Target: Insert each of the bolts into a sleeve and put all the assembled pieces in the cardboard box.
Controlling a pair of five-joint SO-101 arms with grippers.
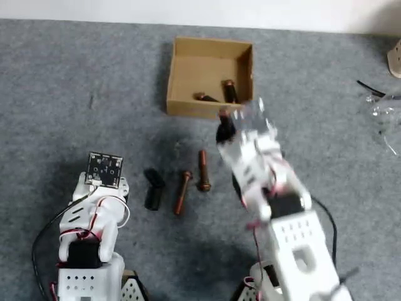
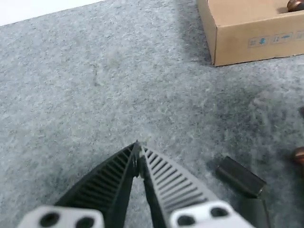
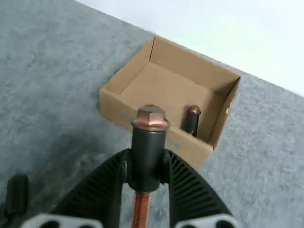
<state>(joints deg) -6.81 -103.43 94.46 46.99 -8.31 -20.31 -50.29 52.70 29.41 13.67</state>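
Right gripper (image 3: 148,164) grips a sleeved bolt (image 3: 148,142) beside the cardboard box (image 3: 118,102).

Its jaws are open only as wide as the black sleeve, and the copper head stands upright just outside the box's front wall, toward its 5 o'clock corner. Two assembled pieces (image 1: 229,91) lie inside the box near its front wall. At 6 o'clock from the box lie two bare bolts (image 1: 183,192), with black sleeves (image 1: 153,179) at their 9 o'clock. The left gripper (image 2: 139,159) is pressed closed and empty over the grey mat (image 2: 95,95).
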